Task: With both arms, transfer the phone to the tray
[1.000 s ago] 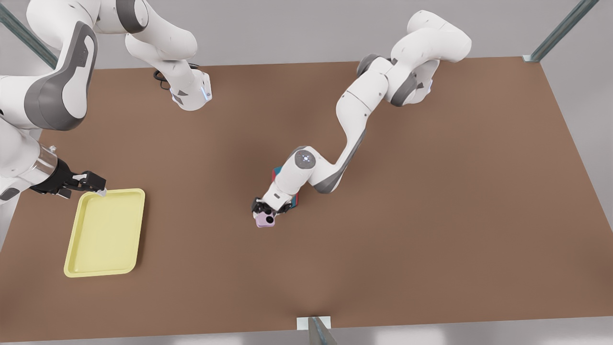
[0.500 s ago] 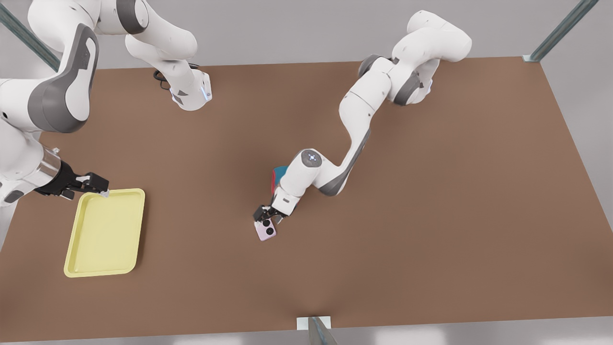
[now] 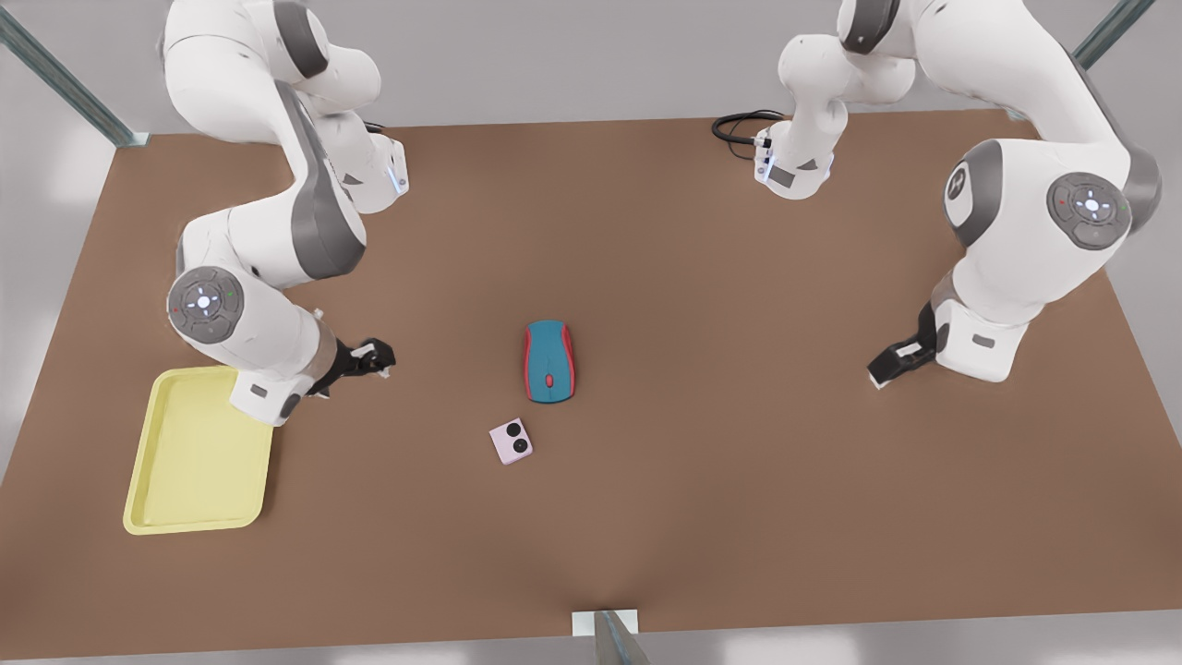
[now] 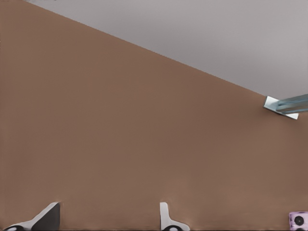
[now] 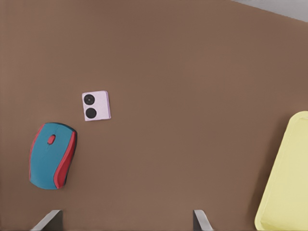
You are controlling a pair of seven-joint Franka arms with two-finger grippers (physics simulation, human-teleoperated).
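The pale pink phone (image 3: 511, 441) lies flat on the brown table with no gripper touching it, just in front of the mouse; it also shows as phone (image 5: 96, 106) and phone (image 4: 299, 220). The yellow tray (image 3: 199, 453) sits bare at the front view's left, seen too as tray (image 5: 288, 178). My right gripper (image 3: 377, 359) hangs open beside the tray's back right corner, well short of the phone; its fingers frame bare table at right gripper (image 5: 125, 220). My left gripper (image 3: 882, 374) is open far off on the front view's right, seen again as left gripper (image 4: 108, 219).
A teal-and-red mouse (image 3: 549, 360) lies just behind the phone, also mouse (image 5: 50, 156). Black cables (image 3: 739, 125) curl at the arm bases along the back edge. A metal post bracket (image 3: 605, 623) stands at the front edge, seen too as bracket (image 4: 281, 106).
My left gripper, which was at the phone, has let go and drawn far back to the front view's right, uncovering the mouse. My right gripper moved from the tray's back corner toward the middle.
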